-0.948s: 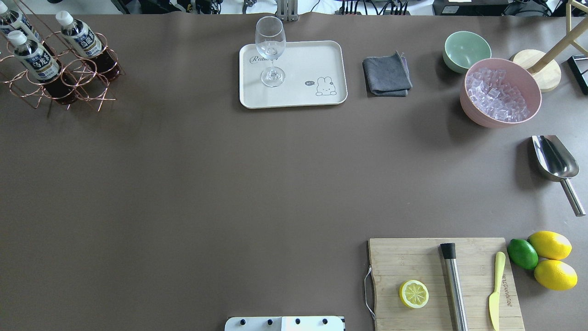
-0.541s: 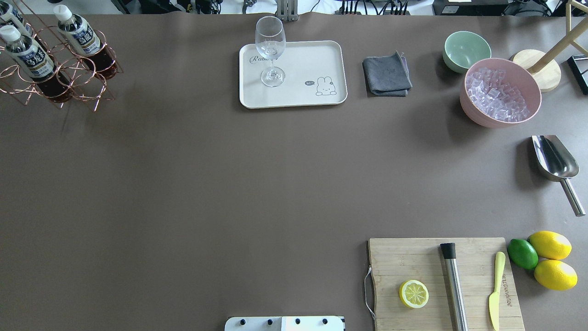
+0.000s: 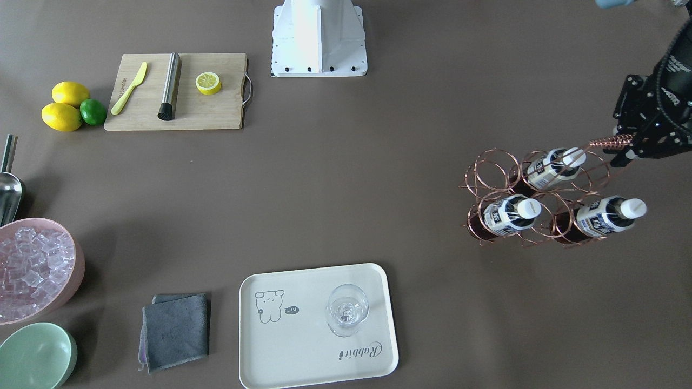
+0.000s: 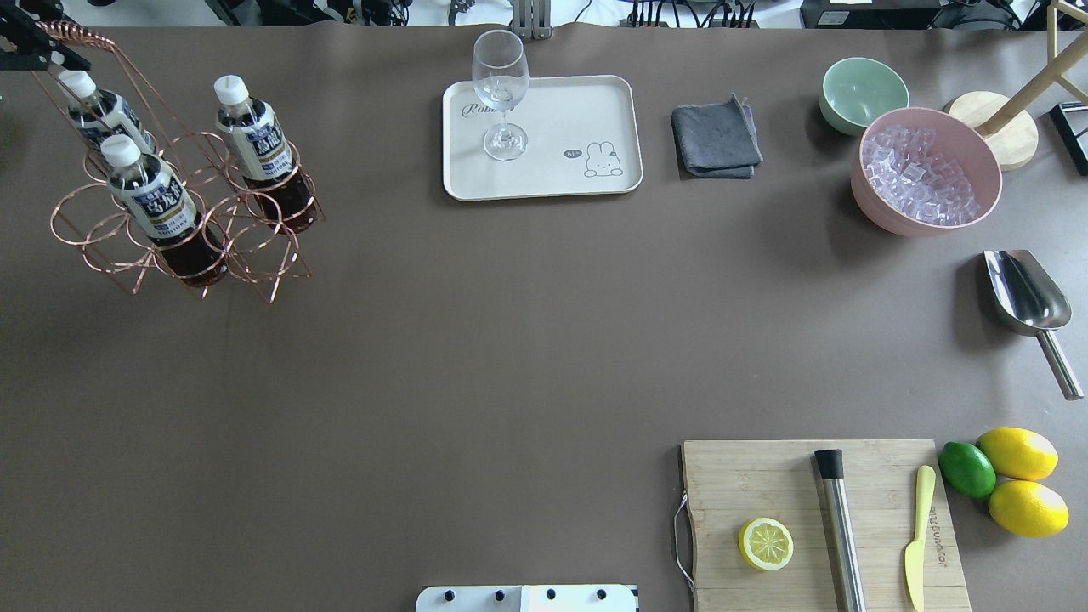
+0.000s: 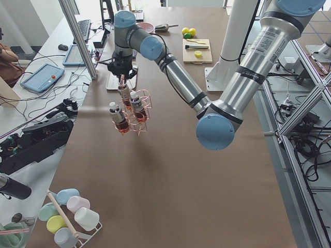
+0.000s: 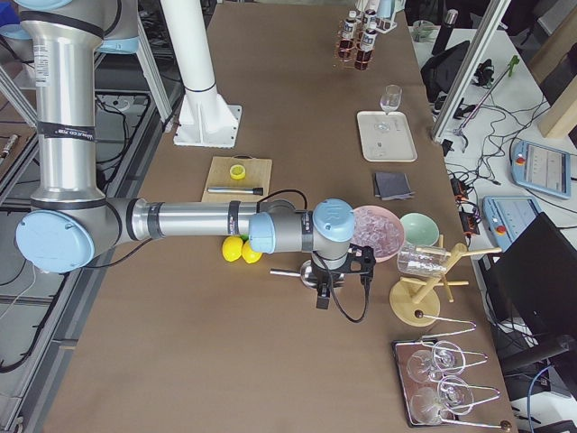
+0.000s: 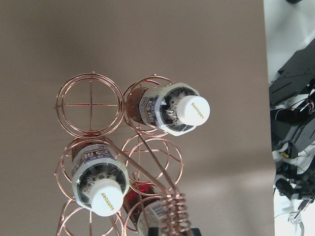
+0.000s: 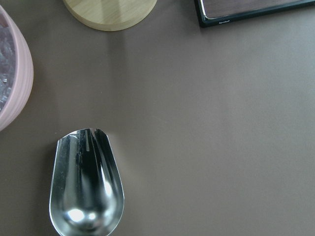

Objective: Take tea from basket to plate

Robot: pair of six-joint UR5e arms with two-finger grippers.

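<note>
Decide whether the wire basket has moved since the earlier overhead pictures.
Yes. The basket has shifted rightward, closer to the plate, and nearer the robot's base.

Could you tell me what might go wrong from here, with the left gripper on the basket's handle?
1. The left gripper holds the basket only by its thin coiled handle. With just three of six cells filled, the load may swing or tilt.
2. The tea bottles sit loose in open rings, so one could tip out.
3. A glass already stands on the plate, and a bottle set down nearby could knock it.
</note>
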